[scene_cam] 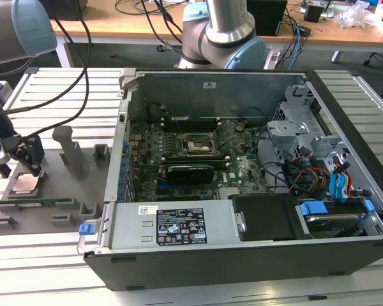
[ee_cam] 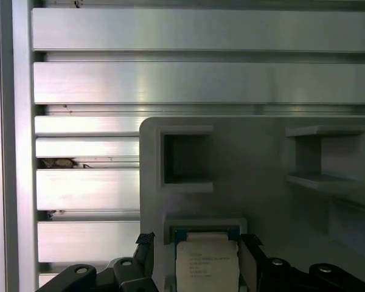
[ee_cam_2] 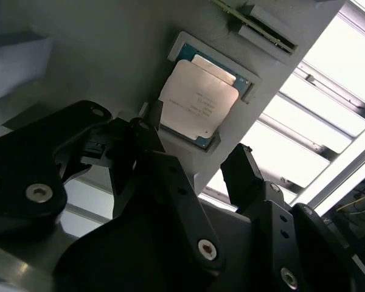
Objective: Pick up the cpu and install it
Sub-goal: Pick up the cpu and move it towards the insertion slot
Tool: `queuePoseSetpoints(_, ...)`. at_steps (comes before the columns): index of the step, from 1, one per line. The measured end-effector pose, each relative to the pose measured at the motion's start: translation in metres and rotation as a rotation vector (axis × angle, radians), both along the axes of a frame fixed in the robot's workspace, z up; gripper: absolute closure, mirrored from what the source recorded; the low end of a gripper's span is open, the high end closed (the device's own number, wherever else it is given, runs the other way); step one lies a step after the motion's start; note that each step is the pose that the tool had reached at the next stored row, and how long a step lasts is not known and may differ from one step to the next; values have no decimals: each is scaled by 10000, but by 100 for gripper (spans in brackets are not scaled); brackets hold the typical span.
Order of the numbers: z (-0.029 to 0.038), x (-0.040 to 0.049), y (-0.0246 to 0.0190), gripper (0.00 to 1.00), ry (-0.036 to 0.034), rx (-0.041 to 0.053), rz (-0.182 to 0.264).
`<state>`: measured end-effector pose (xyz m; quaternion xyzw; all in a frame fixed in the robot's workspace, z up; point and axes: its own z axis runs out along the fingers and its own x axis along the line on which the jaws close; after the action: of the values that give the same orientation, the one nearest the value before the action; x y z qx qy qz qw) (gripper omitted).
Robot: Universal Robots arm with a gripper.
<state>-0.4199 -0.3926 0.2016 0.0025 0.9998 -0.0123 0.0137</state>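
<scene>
1. In the exterior view, the arm (scene_cam: 16, 29) reaches down at the exterior view's left, and the gripper (scene_cam: 19, 169) points downward over the grey holder (scene_cam: 64, 191) on the bench (scene_cam: 51, 268).
2. The fingers (ee_cam_2: 249, 182) are spread apart, one on each side of the cpu (ee_cam_2: 198, 100), and they grip nothing.
3. The cpu lies flat in its recess of the holder, well apart from the computer case (scene_cam: 242, 255).

cpu (ee_cam_2: 198, 100) top plate: silvery metal, smooth, satin sheen. gripper (ee_cam_2: 192, 145): matt black, plastic-looking, shiny metal screw heads. holder tray (scene_cam: 67, 191) under chip: matt grey plastic, bit grainy. table (scene_cam: 45, 261): ribbed aluminium, brushed, lots of glare. computer case (scene_cam: 242, 86): dull grey sheet metal inside, matt black shell. far desk (scene_cam: 105, 22): wood-look top.
</scene>
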Motion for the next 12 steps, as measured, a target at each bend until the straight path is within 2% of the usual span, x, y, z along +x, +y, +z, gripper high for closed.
queuePoseSetpoints(12, -83, 1, 0, 34, 0, -12, 0)
